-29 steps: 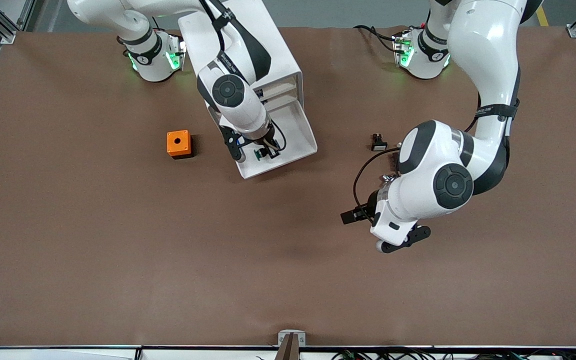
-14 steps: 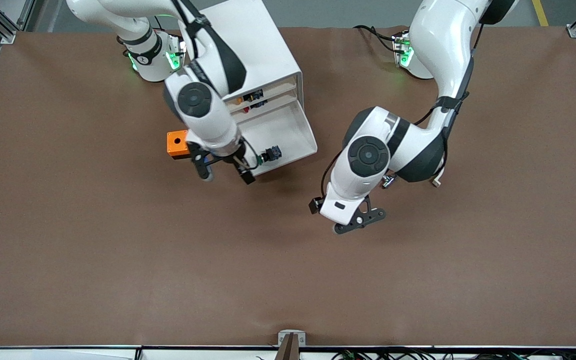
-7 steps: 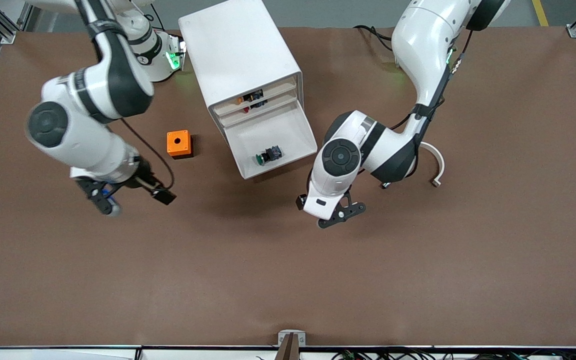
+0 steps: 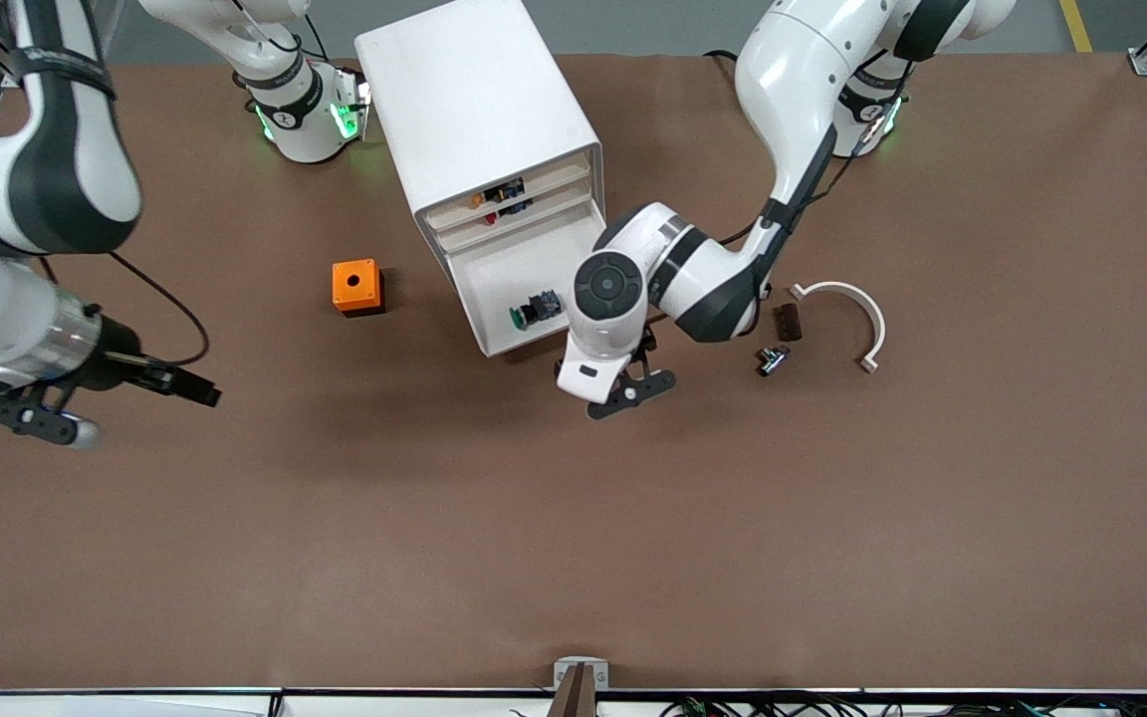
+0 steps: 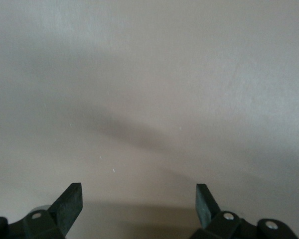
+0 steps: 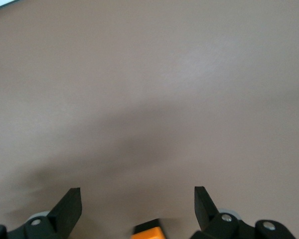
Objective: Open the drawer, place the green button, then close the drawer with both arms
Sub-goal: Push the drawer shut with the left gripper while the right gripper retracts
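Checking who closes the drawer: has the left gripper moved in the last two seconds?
Yes. The left gripper has swung toward the right arm's end of the table and now hangs open just past the drawer's front edge.

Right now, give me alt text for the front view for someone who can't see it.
A green-capped button lies in the open white drawer of a cabinet. The left end effector, open, hovers by the drawer's front; the right end effector, open, hangs over bare table past an orange box.
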